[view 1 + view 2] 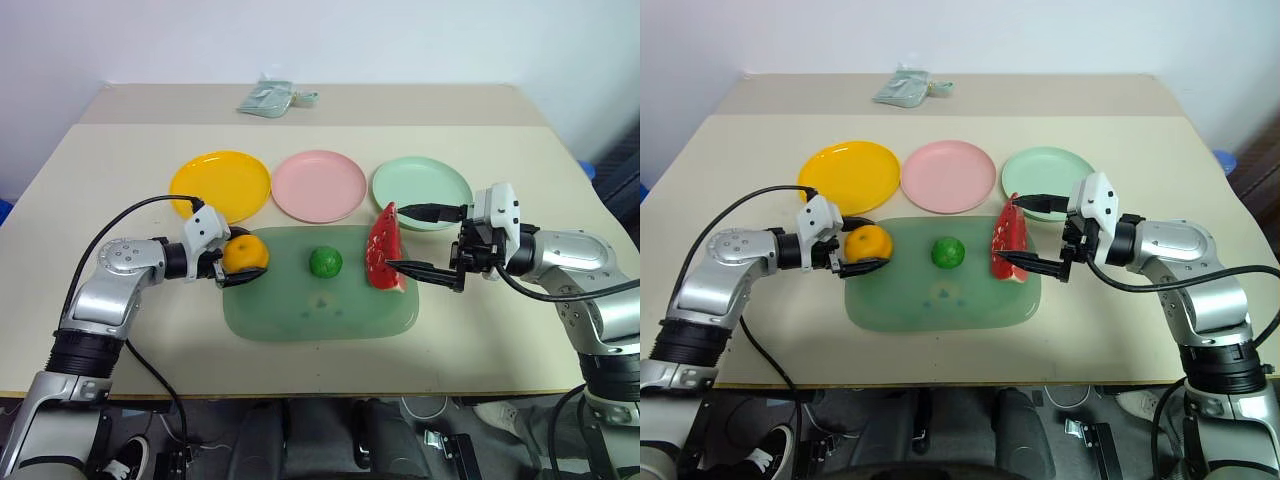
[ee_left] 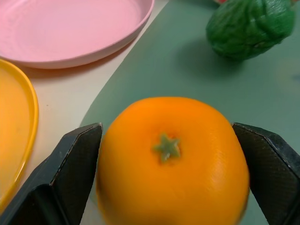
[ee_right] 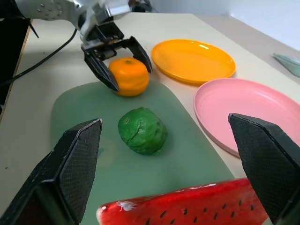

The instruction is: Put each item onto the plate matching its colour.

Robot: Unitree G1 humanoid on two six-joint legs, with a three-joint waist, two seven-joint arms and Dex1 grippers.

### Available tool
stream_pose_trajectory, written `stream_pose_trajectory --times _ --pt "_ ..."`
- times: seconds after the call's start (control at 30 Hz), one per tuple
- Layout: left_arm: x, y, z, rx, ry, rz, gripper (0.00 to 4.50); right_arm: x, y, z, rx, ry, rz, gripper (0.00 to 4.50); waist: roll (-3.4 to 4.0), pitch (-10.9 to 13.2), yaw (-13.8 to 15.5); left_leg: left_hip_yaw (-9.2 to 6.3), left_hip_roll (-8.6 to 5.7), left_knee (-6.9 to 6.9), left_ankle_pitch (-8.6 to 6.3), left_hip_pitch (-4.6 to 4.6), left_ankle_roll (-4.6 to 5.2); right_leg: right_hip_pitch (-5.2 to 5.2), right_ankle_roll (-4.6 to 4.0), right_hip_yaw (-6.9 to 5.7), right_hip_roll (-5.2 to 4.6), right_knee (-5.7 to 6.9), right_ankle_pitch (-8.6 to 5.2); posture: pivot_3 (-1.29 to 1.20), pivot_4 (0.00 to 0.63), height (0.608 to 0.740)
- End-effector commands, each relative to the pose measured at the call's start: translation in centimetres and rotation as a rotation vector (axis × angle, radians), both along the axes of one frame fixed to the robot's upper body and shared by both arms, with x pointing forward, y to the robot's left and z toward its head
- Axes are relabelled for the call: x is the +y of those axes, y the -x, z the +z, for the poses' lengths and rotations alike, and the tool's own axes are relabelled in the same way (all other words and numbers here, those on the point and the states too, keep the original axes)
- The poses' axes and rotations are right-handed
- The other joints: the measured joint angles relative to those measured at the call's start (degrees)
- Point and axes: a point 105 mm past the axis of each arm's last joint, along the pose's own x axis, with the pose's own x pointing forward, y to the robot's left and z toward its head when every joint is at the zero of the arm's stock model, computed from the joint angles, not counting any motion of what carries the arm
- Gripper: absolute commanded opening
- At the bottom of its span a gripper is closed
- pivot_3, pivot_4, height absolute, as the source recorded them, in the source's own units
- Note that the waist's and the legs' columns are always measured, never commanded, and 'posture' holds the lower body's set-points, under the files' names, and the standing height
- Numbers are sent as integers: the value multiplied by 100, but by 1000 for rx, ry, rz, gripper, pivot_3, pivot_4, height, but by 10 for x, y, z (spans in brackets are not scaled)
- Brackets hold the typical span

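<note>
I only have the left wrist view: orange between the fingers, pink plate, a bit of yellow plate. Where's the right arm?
Observer: The right gripper is open, its fingers either side of the watermelon wedge at the mat's right end.
Operator: Wedge lying flat?
Observer: No, it stands on its rind edge, leaning.
Operator: Is there a green plate?
Observer: Yes, the mint plate is at the right end of the row, just behind the wedge.
Operator: Anything on the plates?
Observer: No, all three are bare; the lime sits mid-mat.
</note>
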Motion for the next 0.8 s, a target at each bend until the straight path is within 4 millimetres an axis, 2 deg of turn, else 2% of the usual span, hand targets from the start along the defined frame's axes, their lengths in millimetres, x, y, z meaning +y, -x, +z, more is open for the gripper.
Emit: stream_pose_trajectory --times 0.03,0.17,0.27,0.37,0.47,0.53,0.67,0.8 --pt "-2 -5 13 -52 44 -1 3337 -3 3 12 -44 -5 -4 4500 0 0 0 0 0 0 0 0 0 0 0 0 0 0 0 0 150 740" --pt "3 -22 49 -137 192 79 3337 -5 0 15 -54 -13 -10 4500 -1 1 13 -1 0 2 0 -2 0 0 1 0 0 0 1 0 150 740" --pt "21 -53 76 -263 293 293 3337 0 -4 22 -72 -48 -9 4500 -2 1 4 -2 -1 7 0 -3 0 0 3 0 0 2 2 0 150 740" --pt "37 -80 95 -365 345 498 3337 1 -21 26 -121 -64 -87 4500 -5 1 -3 -4 -1 8 0 -2 0 1 4 -1 1 5 2 0 150 740" --pt "41 -98 96 -402 355 631 3337 -1 -42 27 -165 -78 -190 4500 -5 1 -5 -1 -2 7 0 -2 0 2 5 -1 0 3 2 0 150 740" --pt "46 -108 92 -404 375 731 3337 0 -47 29 -176 -89 -209 4500 -5 1 -2 -1 -3 6 0 -3 0 1 5 -1 0 2 2 0 150 740" --pt "41 -118 78 -357 441 772 3337 -1 -47 32 -194 -84 -210 4500 -6 1 5 -1 -4 5 1 -9 -1 -3 6 -2 0 0 3 0 150 740" --pt "45 -117 65 -344 413 775 3337 -5 -43 36 -198 -96 -215 4500 -6 1 -1 0 -4 4 1 -8 -1 -3 6 -2 0 0 3 0 150 740"
